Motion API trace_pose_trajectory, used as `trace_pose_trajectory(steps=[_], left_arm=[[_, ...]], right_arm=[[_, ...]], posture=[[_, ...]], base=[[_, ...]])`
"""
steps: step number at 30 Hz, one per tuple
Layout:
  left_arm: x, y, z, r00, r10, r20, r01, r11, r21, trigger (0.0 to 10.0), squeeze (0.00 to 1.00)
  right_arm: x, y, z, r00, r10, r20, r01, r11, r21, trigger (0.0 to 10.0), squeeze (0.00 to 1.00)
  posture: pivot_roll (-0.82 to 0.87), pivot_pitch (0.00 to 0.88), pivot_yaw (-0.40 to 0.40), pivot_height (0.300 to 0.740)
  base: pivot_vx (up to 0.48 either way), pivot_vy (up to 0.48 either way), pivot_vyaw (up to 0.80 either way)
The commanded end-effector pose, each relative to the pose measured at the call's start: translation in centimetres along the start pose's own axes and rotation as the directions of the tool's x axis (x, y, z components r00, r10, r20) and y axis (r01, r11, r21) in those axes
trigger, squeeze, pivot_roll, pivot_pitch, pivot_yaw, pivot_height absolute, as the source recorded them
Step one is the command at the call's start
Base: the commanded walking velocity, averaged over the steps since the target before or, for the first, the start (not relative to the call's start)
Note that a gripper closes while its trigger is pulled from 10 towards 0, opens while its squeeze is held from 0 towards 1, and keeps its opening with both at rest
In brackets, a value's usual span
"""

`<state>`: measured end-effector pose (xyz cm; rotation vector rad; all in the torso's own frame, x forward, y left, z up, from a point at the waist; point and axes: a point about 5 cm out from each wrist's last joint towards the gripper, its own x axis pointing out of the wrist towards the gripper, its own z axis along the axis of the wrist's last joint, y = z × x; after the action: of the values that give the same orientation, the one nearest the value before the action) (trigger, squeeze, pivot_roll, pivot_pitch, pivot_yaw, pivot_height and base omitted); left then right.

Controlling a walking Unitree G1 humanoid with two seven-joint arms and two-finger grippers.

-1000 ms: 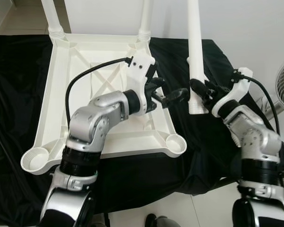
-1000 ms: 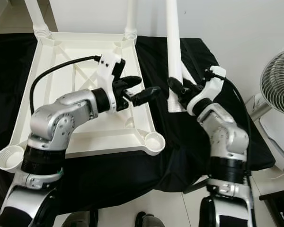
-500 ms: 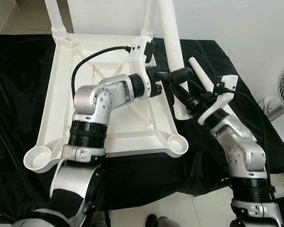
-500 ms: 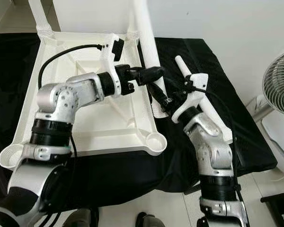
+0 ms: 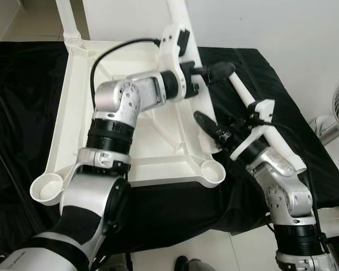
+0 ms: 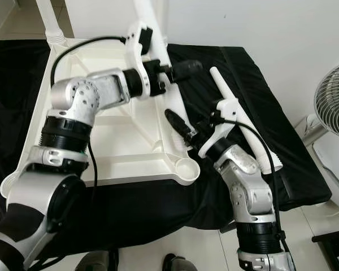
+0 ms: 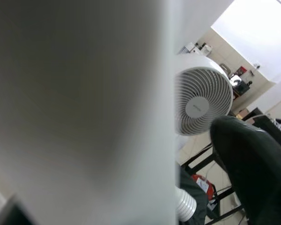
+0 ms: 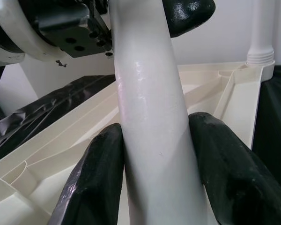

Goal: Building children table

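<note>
Seating third leg in upturned tabletop on black-draped desk.
Right claw clenched on leg, left claw beside it higher up; next: lower its base into the near-right socket.

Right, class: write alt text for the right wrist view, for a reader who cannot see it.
The right gripper is shut on a white table leg, one black finger on each side. Behind it lies the upturned white tabletop, and the left gripper is beside the leg higher up.
</note>
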<state>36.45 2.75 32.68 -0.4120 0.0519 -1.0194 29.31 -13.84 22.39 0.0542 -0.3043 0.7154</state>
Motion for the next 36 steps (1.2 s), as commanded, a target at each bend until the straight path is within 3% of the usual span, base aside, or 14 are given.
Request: trace_pose_trajectory(steps=[1,4,5,21,22,23,24,25,26,30,33,34,35,36], left_arm=[[0.2,-0.4,0.7,1.0,-0.009,0.026,0.008,1.0,0.014,1.5,0.0],[0.2,-0.3,0.9,0.999,-0.001,0.038,0.0,1.0,0.017,1.5,0.0],[0.1,-0.2,1.1,0.999,0.006,0.046,-0.007,1.0,0.015,0.0,0.0],[-0.2,0.3,2.3,0.993,0.051,0.109,-0.054,0.998,0.022,0.0,0.0],[-0.1,0.1,2.4,0.993,0.042,0.106,-0.047,0.998,0.038,3.4,0.0],[-0.1,0.1,2.4,0.993,0.042,0.106,-0.047,0.998,0.038,3.4,0.0],[-0.1,-0.2,2.4,0.994,0.029,0.102,-0.035,0.998,0.058,10.0,0.0],[-0.1,-0.2,2.4,0.994,0.029,0.102,-0.035,0.998,0.058,10.0,0.0],[-0.1,-0.4,2.3,0.995,0.017,0.097,-0.025,0.997,0.074,10.0,0.0],[0.0,-1.4,2.6,0.995,0.009,0.096,-0.03,0.976,0.217,10.0,0.0],[0.0,-1.6,2.6,0.995,0.01,0.098,-0.035,0.965,0.261,10.0,0.0],[0.0,-1.9,2.7,0.995,0.014,0.096,-0.045,0.944,0.327,10.0,0.0],[0.0,-2.3,2.8,0.995,0.015,0.095,-0.053,0.909,0.414,10.0,0.0],[0.0,-2.3,2.8,0.995,0.015,0.095,-0.053,0.909,0.414,10.0,0.0]], right_arm=[[-0.4,0.1,0.1,1.0,-0.007,0.002,0.008,1.0,-0.02,10.0,0.0],[-0.4,0.1,0.0,1.0,-0.011,0.002,0.011,1.0,-0.021,10.0,0.0],[-0.4,0.0,0.0,1.0,-0.016,0.004,0.016,1.0,-0.021,10.0,0.0],[-0.3,0.1,-0.5,0.999,-0.048,0.002,0.048,0.999,-0.013,10.0,0.0],[-0.3,0.1,-0.6,0.999,-0.049,-0.01,0.049,0.999,-0.014,10.0,0.0],[-0.3,0.1,-0.6,0.999,-0.049,-0.01,0.049,0.999,-0.014,10.0,0.0],[-0.2,0.0,-0.8,0.998,-0.052,-0.03,0.052,0.999,-0.003,10.0,0.0],[-0.2,0.0,-0.8,0.998,-0.052,-0.03,0.052,0.999,-0.003,10.0,0.0],[-0.2,-0.2,-1.0,0.998,-0.052,-0.045,0.052,0.999,0.015,10.0,1.0],[-0.3,-0.9,-0.6,0.996,-0.043,-0.073,0.044,0.999,0.019,10.0,1.0],[-0.3,-1.1,-0.5,0.996,-0.045,-0.078,0.047,0.999,0.016,10.0,1.0],[-0.2,-1.6,-0.3,0.993,-0.059,-0.104,0.06,0.998,0.007,10.0,1.0],[0.0,-2.2,-0.2,0.988,-0.061,-0.145,0.059,0.998,-0.02,10.0,0.0],[0.0,-2.2,-0.2,0.988,-0.061,-0.145,0.059,0.998,-0.02,10.0,0.0]], posture=[[0.03,0.142,-0.036,0.74],[0.03,0.142,-0.036,0.74],[0.04,0.14,-0.035,0.74],[0.04,0.124,-0.041,0.74],[0.04,0.122,-0.043,0.74],[0.04,0.122,-0.043,0.74],[0.04,0.122,-0.043,0.74],[0.04,0.122,-0.043,0.74],[0.04,0.121,-0.049,0.74],[0.03,0.126,-0.055,0.74],[0.03,0.126,-0.055,0.74],[0.03,0.13,-0.057,0.74],[0.03,0.13,-0.057,0.74],[0.03,0.13,-0.057,0.74]], base=[[0.0,0.0,0.0],[0.0,0.0,0.0],[0.0,0.0,0.0],[0.0,0.0,0.0],[0.0,0.0,0.0],[0.0,0.0,0.0],[0.0,0.0,0.0],[0.0,0.0,0.0],[0.0,0.0,0.0],[0.0,0.0,0.0],[0.0,0.0,0.0],[0.0,0.0,0.0],[0.0,0.0,0.0],[0.0,0.0,0.0]])
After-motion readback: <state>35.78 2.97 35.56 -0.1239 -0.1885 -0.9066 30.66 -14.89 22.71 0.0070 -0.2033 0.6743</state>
